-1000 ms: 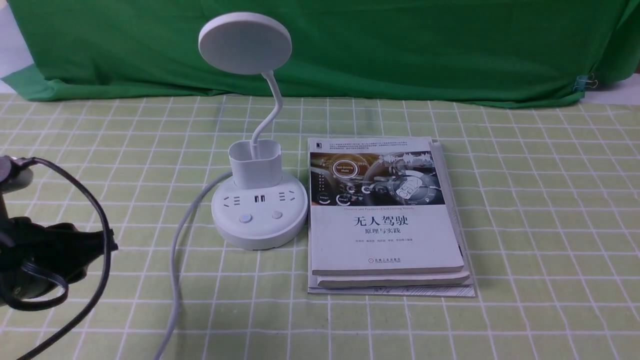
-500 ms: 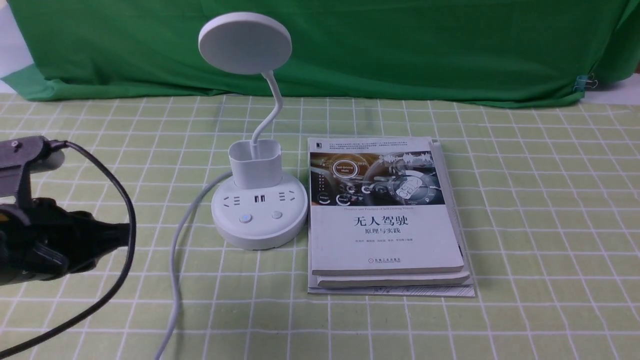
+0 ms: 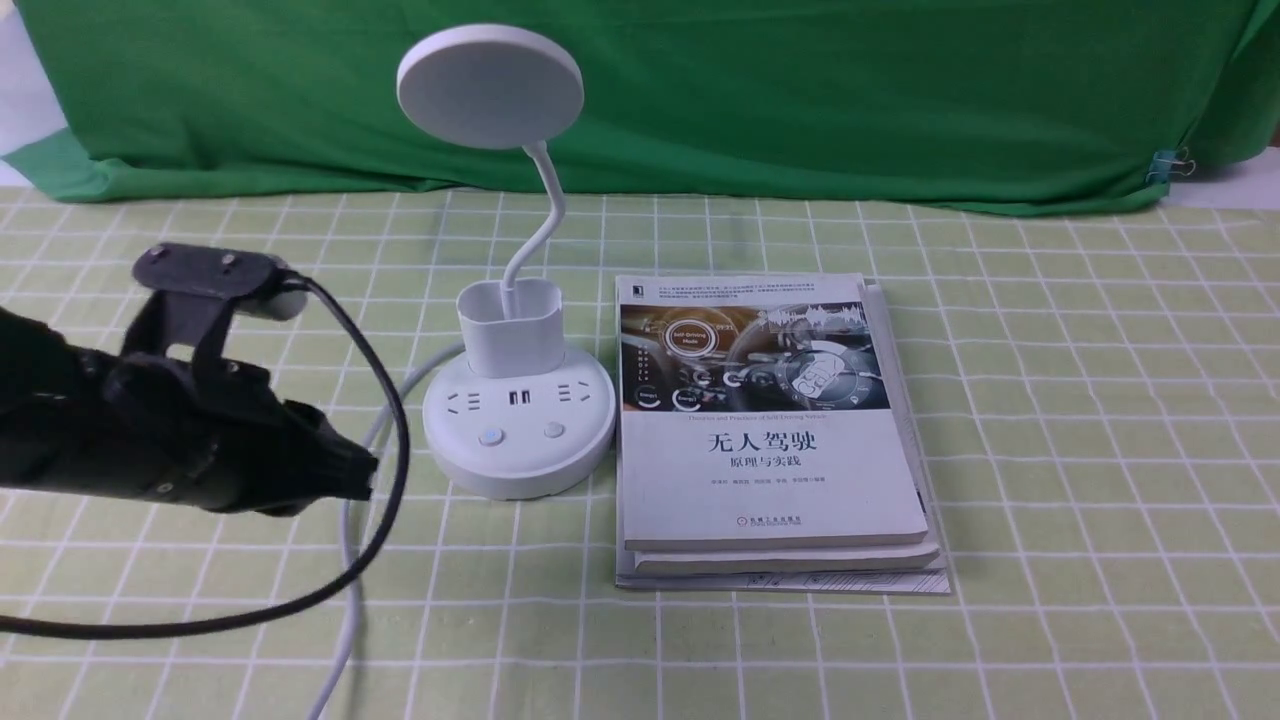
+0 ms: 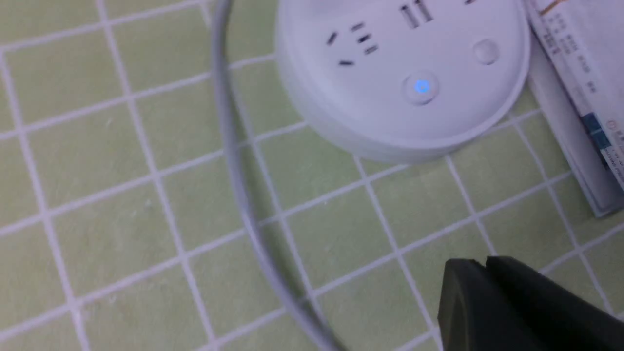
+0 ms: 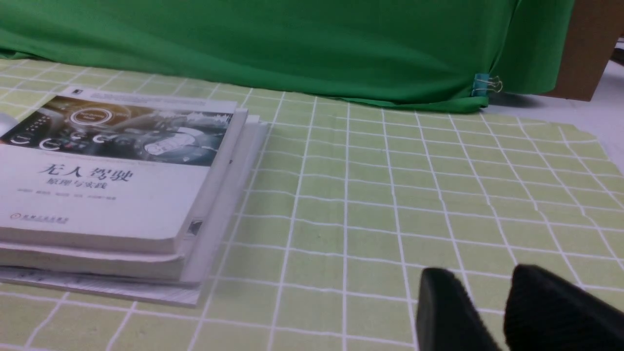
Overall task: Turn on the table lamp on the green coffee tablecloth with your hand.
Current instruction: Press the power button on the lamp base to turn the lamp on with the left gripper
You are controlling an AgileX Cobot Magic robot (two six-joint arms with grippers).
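The table lamp [image 3: 517, 430] carries a pen-holder cup [image 3: 511, 332] at the twelve o'clock side of its round base; the base of the gooseneck [image 3: 541, 235] shows inside the cup, and no more of the cup's inside can be made out. The gooseneck bends up to a flat disc head [image 3: 490, 88]. Sockets mark the base, with two buttons toward its six o'clock side, and the left button [image 4: 421, 87] shows a small blue light.

The lamp stands at about two o'clock from the left gripper [image 3: 345, 475], near it but apart from its tips. That gripper's jaws are together, with nothing between them, and a black cable [image 3: 402, 430] loops out beside it. The right gripper [image 5: 480, 312] has its jaws apart, a gap showing between its dark fingers; the lamp lies well off toward ten o'clock from it.

A white cord [image 3: 350, 560] leaves the base at its ten o'clock side and runs down to the seven o'clock edge of the front view. Just beside the lamp, at three o'clock, lies a stack of books [image 3: 770, 470]. Everything rests on a light green tablecloth [image 3: 1090, 450] with a white grid. At twelve o'clock hangs a dark green backdrop cloth [image 3: 800, 100], with a clip [image 3: 1165, 166] near its three o'clock end.
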